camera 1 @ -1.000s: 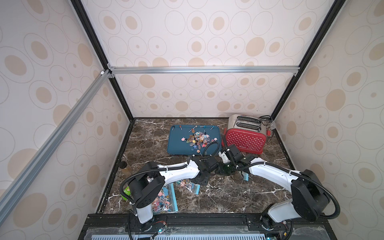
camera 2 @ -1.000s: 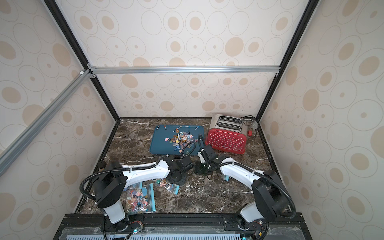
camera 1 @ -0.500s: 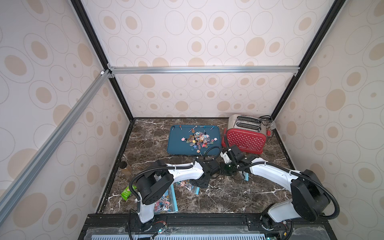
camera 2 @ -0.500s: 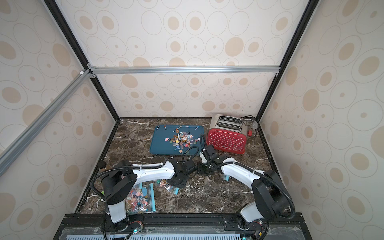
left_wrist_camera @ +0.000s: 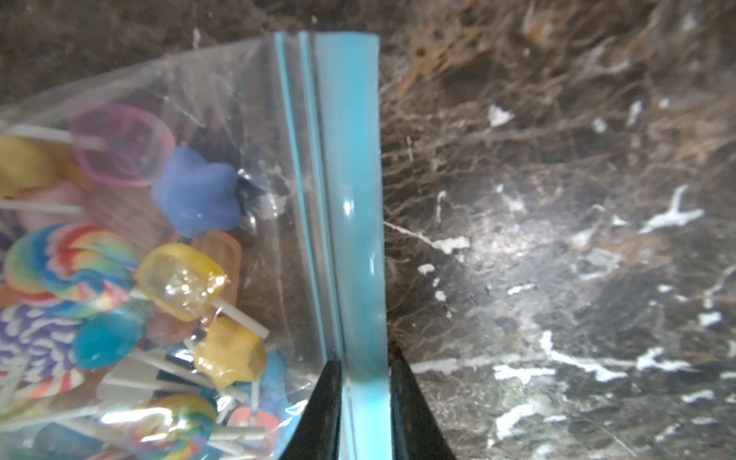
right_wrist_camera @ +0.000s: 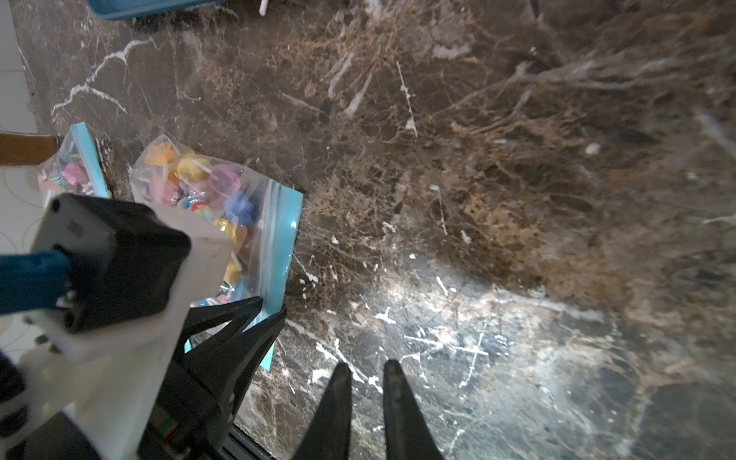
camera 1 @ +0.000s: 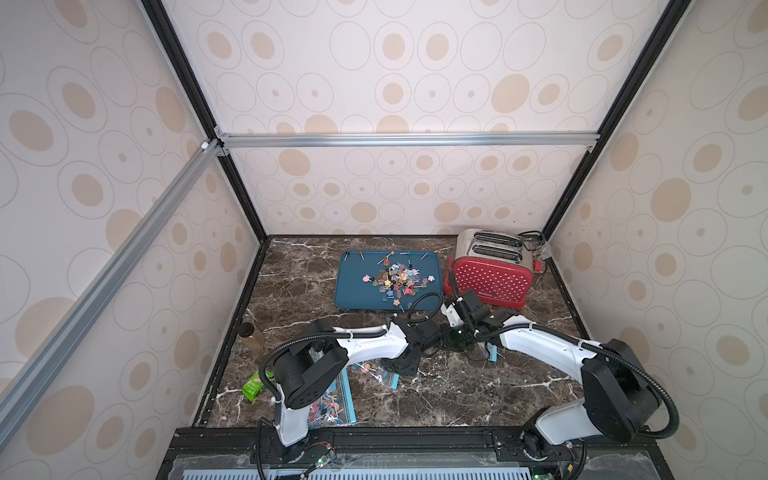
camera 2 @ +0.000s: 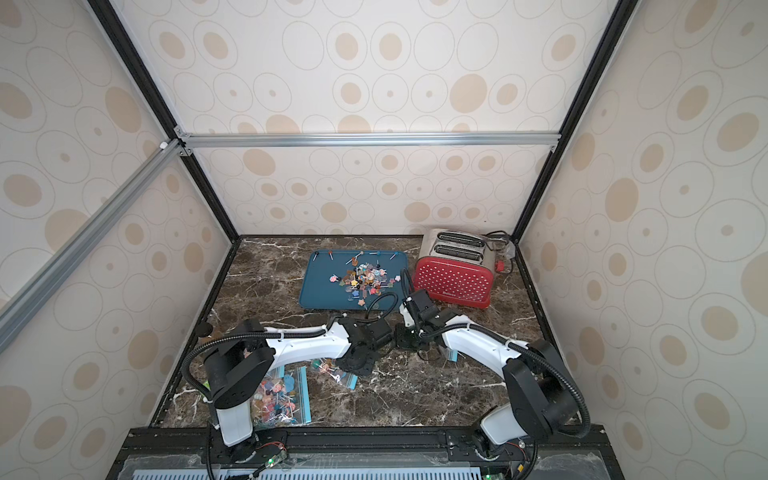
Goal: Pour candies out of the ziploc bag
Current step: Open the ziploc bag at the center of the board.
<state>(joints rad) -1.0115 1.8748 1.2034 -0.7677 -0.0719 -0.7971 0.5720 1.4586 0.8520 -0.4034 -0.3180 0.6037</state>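
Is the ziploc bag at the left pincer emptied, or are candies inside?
Not emptied: candies fill the bag, which lies flat on the table; left pincer straddles its blue zip edge.

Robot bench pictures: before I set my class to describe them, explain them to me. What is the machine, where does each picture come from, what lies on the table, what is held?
The machine is two white arms mounted at the front of a marble table, each ending in a two-fingered end effector. Both top views look down from one camera head overhead; the other two pictures come from cameras on the wrists. At the back sit a blue tray strewn with candies and a red toaster. Nearer lie a ziploc bag with more inside, a second bag and a green packet. The left end effector has its fingers either side of the first bag's blue zip strip; whether it grips yet is unclear. The right end effector is slightly open, holding nothing.
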